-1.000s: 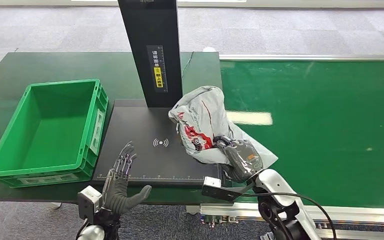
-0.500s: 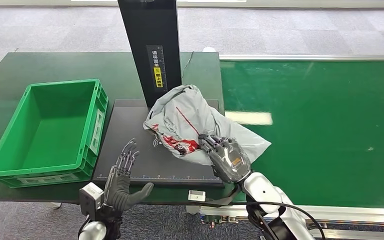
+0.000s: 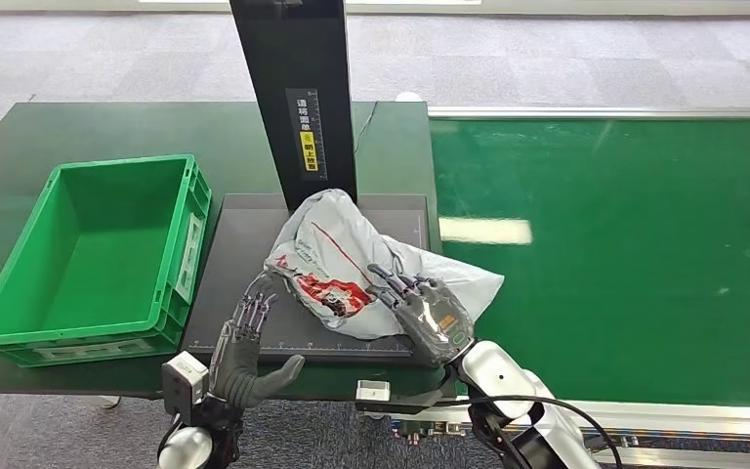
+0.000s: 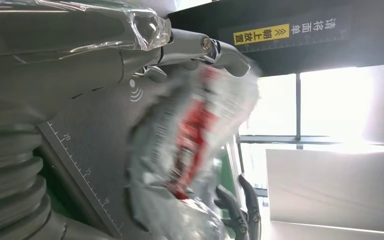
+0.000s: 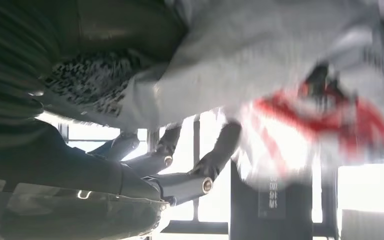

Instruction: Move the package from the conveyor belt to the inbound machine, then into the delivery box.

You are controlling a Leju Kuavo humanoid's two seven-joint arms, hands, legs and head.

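A: What has moved since a second ago?

B: The package [image 3: 352, 274] has slid left — it was half over the belt's edge, and now most of it lies on the inbound machine [image 3: 244, 234], covering the scan symbol, with only its right tail reaching past the plate's right edge.

A: And the hands, left to right?

B: The left hand [image 3: 244, 342] has stayed at the near edge; its fingers are spread and its fingertips [image 3: 259, 298] sit at the bag's near-left corner — holding nothing. The right hand [image 3: 425, 313] has let go of the bag's near-right side, fingers spread over the plastic.

A: So where does that leave the task?

B: I'd judge the first leg nearly done: the bag is at the scanner, not yet in the delivery box [image 3: 93, 249], which stands open just left of the plate.

A: The surroundings?

B: Dark green table [image 3: 20, 147] on the left, the scanner's black post [image 3: 298, 98] at the far side, glossy green conveyor belt [image 3: 625, 244] to the right, grey carpet [image 3: 107, 59] beyond.
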